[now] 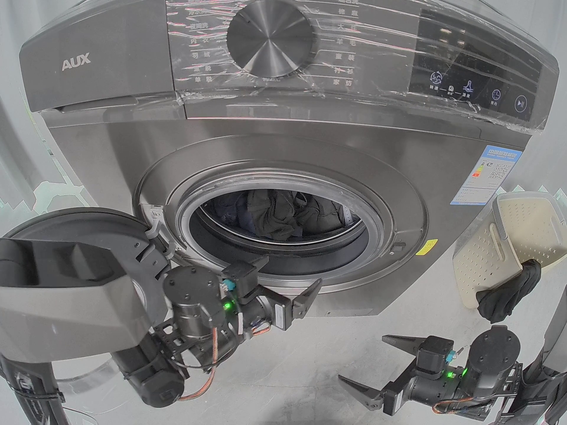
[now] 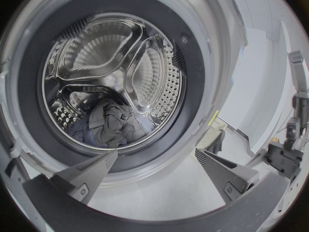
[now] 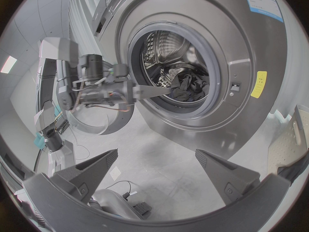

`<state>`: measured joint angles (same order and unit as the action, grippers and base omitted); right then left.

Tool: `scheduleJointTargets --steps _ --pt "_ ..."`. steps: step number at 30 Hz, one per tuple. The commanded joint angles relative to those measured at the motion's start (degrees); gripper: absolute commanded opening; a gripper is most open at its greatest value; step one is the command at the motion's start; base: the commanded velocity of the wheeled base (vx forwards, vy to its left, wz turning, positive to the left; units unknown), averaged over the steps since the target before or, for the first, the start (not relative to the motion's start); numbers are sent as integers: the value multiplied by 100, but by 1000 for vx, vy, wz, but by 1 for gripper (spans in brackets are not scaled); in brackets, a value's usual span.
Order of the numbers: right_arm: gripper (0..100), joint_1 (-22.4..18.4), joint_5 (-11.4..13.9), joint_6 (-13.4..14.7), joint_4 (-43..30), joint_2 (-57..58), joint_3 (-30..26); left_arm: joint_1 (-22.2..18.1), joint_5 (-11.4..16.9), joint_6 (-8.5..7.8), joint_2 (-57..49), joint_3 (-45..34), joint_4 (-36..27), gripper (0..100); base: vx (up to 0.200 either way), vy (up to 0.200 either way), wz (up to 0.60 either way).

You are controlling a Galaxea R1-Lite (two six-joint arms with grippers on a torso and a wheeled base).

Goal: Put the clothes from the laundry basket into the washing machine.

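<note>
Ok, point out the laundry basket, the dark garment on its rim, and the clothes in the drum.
laundry basket (image 1: 531,228): head view, perforated wall.
dark garment (image 1: 509,295): head view, part draped over the rim.
clothes in the drum (image 1: 282,212): head view, middle of the pile.

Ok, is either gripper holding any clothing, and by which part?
Nothing is held: the left gripper is open and empty before the shiny steel drum, the right gripper open and empty above the grey floor.

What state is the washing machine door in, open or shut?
Open. The door is swung aside to the left, and the drum shows uncovered, with dark clothes lying inside.
</note>
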<state>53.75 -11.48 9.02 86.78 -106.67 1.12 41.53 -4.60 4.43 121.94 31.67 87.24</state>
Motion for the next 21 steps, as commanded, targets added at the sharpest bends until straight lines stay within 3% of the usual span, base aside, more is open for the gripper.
scheduleJointTargets --steps 1,7,11,16,21 --pt "100 -66 -161 100 -30 348 -112 259 -24 243 -1287 -1198 162 100 0 0 0" --pt "100 -110 -434 153 -12 436 -103 443 -261 287 -1700 -1796 171 100 0 0 0" --pt "100 -427 -574 144 -12 700 -103 364 -305 278 -1999 -2007 171 100 0 0 0" --pt "100 -1068 -574 100 -136 1315 -103 364 -534 225 -2421 -2209 162 100 -200 0 0" --pt "100 -1464 -566 -23 -654 1966 -112 347 -630 146 -2851 -2561 153 100 -200 0 0"
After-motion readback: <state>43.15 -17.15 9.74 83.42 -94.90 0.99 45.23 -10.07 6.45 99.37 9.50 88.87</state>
